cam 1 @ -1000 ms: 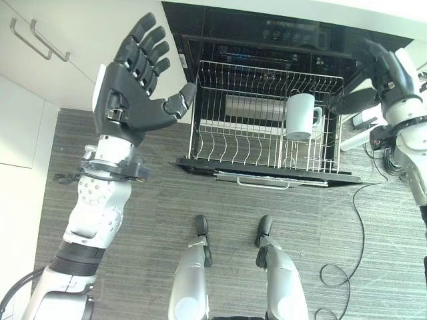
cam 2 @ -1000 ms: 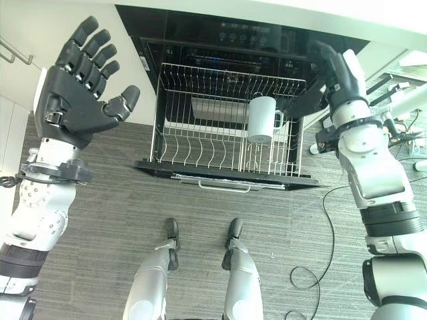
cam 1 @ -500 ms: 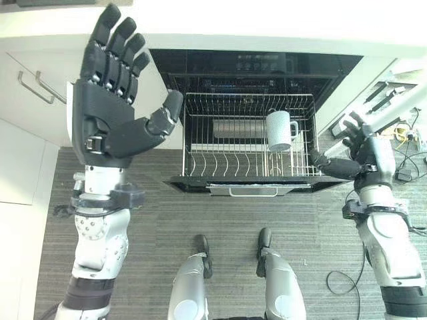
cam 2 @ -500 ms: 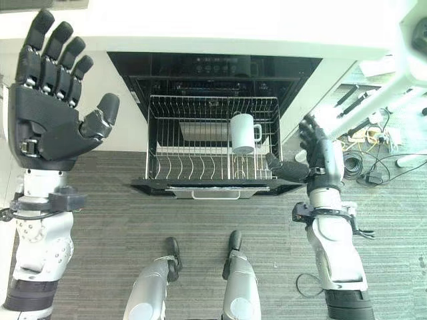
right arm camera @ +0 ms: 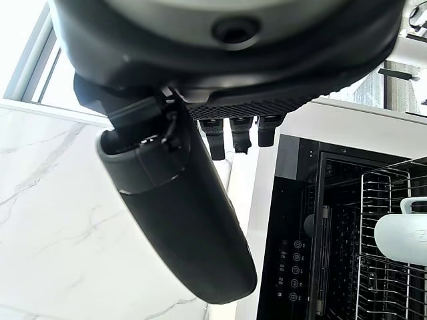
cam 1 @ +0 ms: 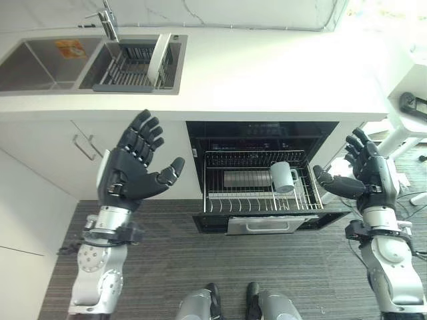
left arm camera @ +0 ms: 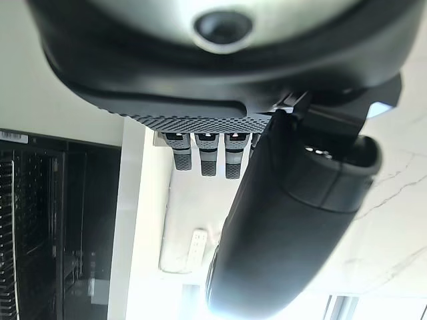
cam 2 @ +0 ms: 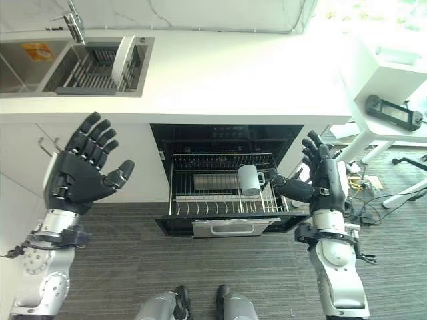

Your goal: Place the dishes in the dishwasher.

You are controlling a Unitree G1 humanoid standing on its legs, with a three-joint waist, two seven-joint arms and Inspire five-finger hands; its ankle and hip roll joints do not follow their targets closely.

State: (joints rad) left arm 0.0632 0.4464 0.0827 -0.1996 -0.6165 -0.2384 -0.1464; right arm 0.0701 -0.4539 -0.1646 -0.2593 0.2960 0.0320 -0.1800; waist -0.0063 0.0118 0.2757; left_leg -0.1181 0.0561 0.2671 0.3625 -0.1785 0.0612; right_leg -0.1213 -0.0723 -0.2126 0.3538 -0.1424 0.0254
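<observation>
Item: white mug (cam 1: 283, 177), in dishwasher rack (cam 1: 257, 190); likely rigid, smooth, breakable; grasp by handle. Left robot hand (cam 1: 137, 170) and right robot hand (cam 1: 365, 175): spread, empty.

The scene is brightly lit from 1 o'clock, where the counter (cam 1: 267, 73) is washed out by window glare. The dishwasher (cam 1: 263, 137) cavity is left dark. Straight edges are bowed toward the frame borders.
</observation>
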